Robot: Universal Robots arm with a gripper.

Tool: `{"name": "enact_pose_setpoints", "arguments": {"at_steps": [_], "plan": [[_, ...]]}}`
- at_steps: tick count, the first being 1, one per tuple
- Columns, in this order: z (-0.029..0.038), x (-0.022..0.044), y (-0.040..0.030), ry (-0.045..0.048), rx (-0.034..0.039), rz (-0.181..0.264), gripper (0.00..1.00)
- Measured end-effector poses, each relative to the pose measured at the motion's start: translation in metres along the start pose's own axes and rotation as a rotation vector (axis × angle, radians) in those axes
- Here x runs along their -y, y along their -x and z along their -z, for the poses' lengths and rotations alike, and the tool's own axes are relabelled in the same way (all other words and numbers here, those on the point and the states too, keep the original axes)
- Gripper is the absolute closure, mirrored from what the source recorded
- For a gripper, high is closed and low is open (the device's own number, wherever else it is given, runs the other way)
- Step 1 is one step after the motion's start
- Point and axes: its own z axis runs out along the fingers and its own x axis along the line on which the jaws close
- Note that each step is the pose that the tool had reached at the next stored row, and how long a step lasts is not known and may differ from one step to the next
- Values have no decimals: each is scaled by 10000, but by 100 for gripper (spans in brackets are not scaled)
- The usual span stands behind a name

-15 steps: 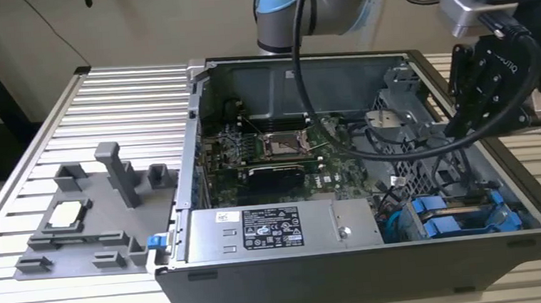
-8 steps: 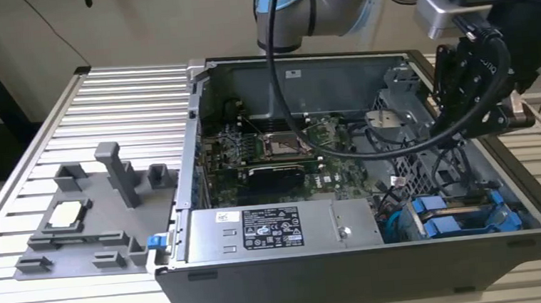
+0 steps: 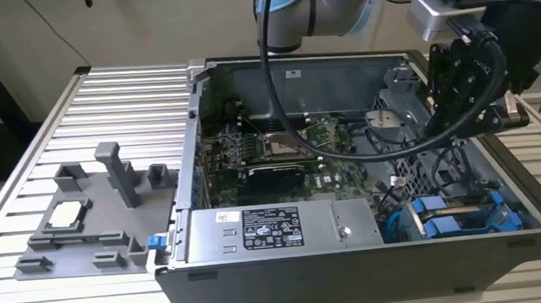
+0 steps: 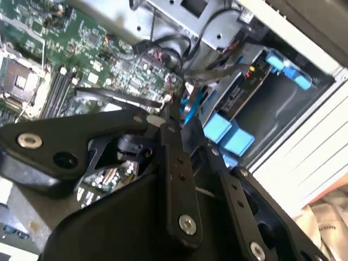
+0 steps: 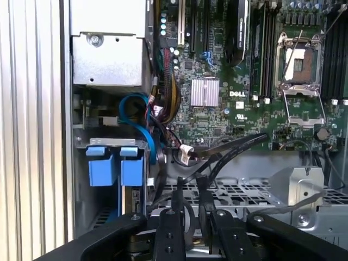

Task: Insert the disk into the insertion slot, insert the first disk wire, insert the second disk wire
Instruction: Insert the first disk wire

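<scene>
Disk (image 3: 447, 223) seated in insertion slot (image 3: 528, 213); pincer (image 5: 190, 197) above, apart, pinched narrow.

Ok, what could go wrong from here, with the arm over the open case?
A black cable from the arm hangs low over the motherboard and could snag parts there. Loose black wires run near the blue carrier tabs; a move could catch and tug them.
</scene>
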Motion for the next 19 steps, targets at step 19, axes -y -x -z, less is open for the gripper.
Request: {"name": "enact_pose_setpoints", "arguments": {"at_steps": [19], "plan": [[-70, -200, 0, -147, 357, 443, 73]]}}
